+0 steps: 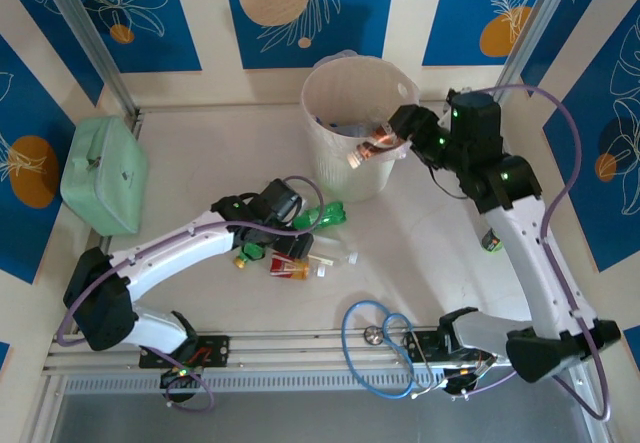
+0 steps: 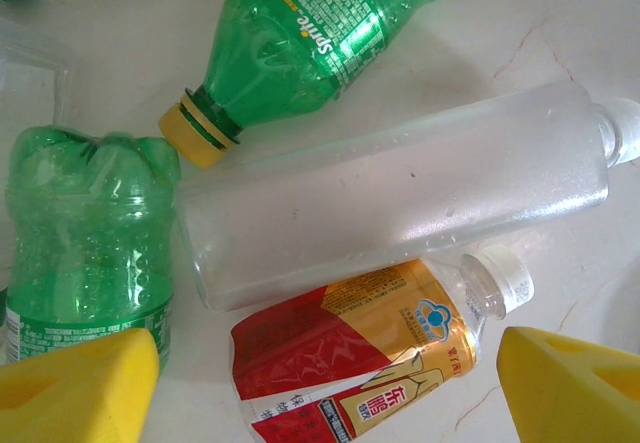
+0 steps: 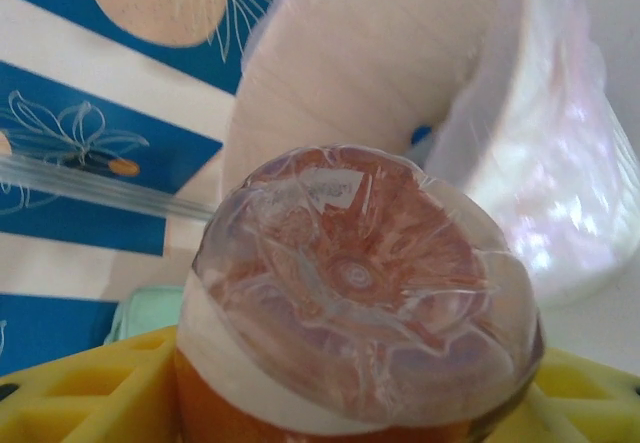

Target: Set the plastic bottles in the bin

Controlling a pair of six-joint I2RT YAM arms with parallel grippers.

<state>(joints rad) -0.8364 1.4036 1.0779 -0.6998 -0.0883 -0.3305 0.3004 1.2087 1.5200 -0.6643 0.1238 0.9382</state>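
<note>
**Right end effector (image 1: 386,141) clamps brown bottle (image 1: 371,148) at the bin (image 1: 330,75)**

Both yellow fingers (image 3: 80,388) of the right end effector press on the sides of the brown bottle. In the right wrist view its ribbed clear base faces the camera. From above, the bottle hangs tilted at the near right side of the bin's rim, with its white cap pointing down and to the left. Whether it is over the opening or just outside the wall cannot be told. The bin, lined with a clear bag, stands at the back middle of the counter (image 1: 420,263). A few blue-and-clear pieces show inside it.

The left end effector (image 2: 325,393) is spread wide and grips nothing. It hangs over the cluster of bottles that lie on the counter in front of the bin. Between its fingers lies a red-and-orange labelled bottle (image 2: 370,343) on its side, white cap to the right. Whether the fingers touch it cannot be told. Just beyond, touching it, lies a clear bottle (image 2: 400,203). A green Sprite bottle (image 2: 300,33) with a yellow cap lies past that, and a second green bottle (image 2: 90,233) is at the left.

A mint-green case (image 1: 105,173) sits at the far left of the counter, well apart from the bottles. A blue cable (image 1: 380,335) loops at the near edge.
</note>
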